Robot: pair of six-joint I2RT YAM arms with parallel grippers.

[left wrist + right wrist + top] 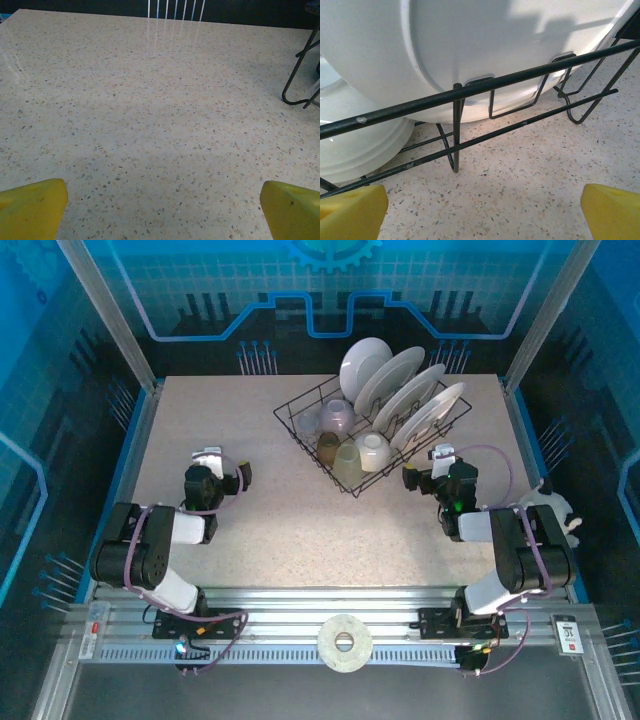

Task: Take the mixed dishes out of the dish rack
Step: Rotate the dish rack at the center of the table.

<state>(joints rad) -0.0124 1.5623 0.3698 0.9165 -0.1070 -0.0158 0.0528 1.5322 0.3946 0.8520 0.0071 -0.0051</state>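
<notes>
The left gripper (162, 209) stands wide open and empty, its yellow fingertips (32, 207) spread to either side, low over the speckled table (150, 110). Straight ahead of it lies bare tabletop. Further ahead and off to its right, well apart from it, a bent black foot of the dish rack (295, 85) rests on the surface. The right gripper (482, 210) is also wide open, with nothing between its yellow fingertips (612, 212), and it sits low over the table close to the rack's side. Just ahead of it the rack's lower wire and, above that, the thicker top rail (470, 92) run across from left to right, joined by a short upright. Right behind those wires a large white plate (495, 45) stands on edge, its rim dipping below the top rail. To the gripper's left and lower down, an upturned cream bowl shows behind the same wires. In the overhead view the rack (310, 453) sits at an angle on the far half of the table, directly in front of the right gripper (425, 466) and far ahead and to the right of the left gripper (228, 464). Four white plates (415, 395) stand in a row in its tines on the side nearest the right gripper. Beyond them, to that gripper's left, sit the cream bowl (374, 450), a yellow-green cup (347, 462), an amber cup, a lilac cup and, furthest, a clear pale-blue cup.
</notes>
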